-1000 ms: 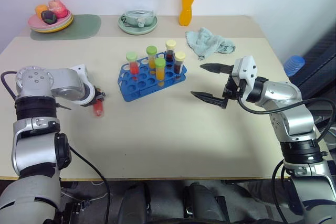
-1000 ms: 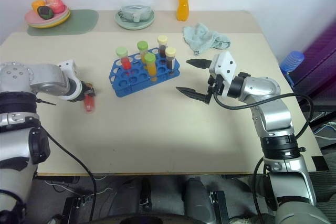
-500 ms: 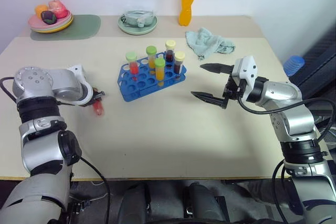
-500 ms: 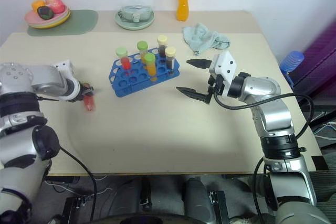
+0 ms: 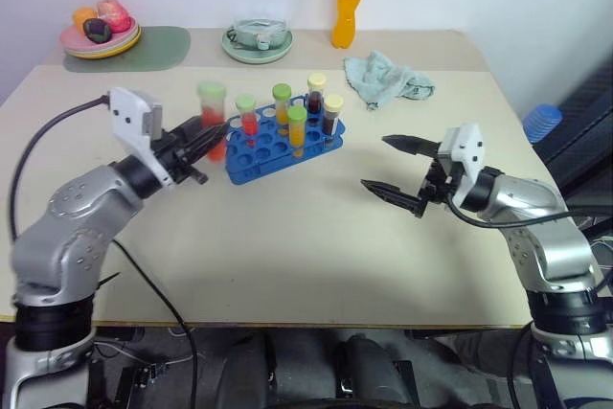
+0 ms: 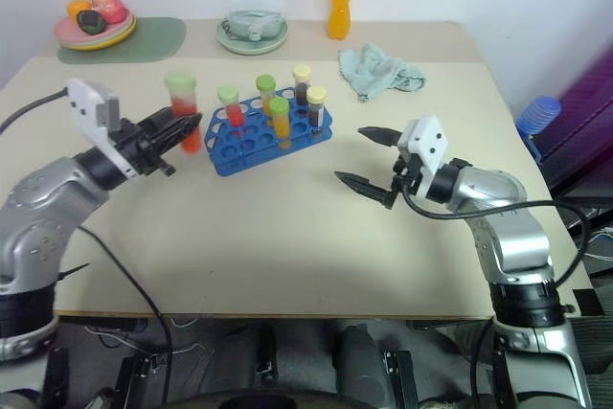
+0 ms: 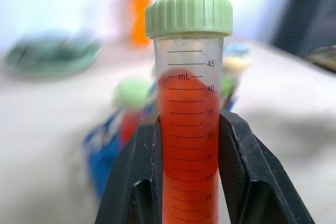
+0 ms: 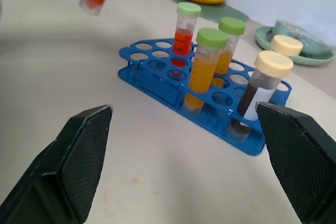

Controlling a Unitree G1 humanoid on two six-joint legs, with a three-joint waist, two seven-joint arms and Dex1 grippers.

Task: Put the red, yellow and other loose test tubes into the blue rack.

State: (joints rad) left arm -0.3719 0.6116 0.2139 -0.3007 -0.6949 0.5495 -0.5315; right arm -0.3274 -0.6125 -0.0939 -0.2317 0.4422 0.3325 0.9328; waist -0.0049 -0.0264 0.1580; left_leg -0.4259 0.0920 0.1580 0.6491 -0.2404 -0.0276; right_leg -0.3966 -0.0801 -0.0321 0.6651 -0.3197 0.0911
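Note:
My left gripper [image 5: 204, 137] is shut on a red test tube [image 5: 213, 120] with a green cap. It holds the tube [image 7: 189, 103] upright in the air, just left of the blue rack [image 5: 251, 168]. The black fingers [image 7: 131, 182] clamp the tube's lower half. Several capped tubes stand in the rack [image 8: 152, 85]: one red [image 8: 184, 32], some yellow-orange [image 8: 202, 72], some brown [image 8: 260, 90]. To the right of the rack, my right gripper [image 5: 375, 162] hovers above the table, open and empty, pointing toward the rack.
At the table's back stand a tall orange bottle [image 5: 347, 7], a green plate with a bowl [image 5: 257, 40] and a fruit plate [image 5: 99, 31] on a green mat. A teal cloth [image 5: 388, 79] lies behind the right gripper. A blue ribbed cup [image 5: 541, 122] sits beyond the right edge.
My left gripper lifted the red tube off the table, turned it upright and carried it right, up to the rack. The right gripper drew back slightly, still open.

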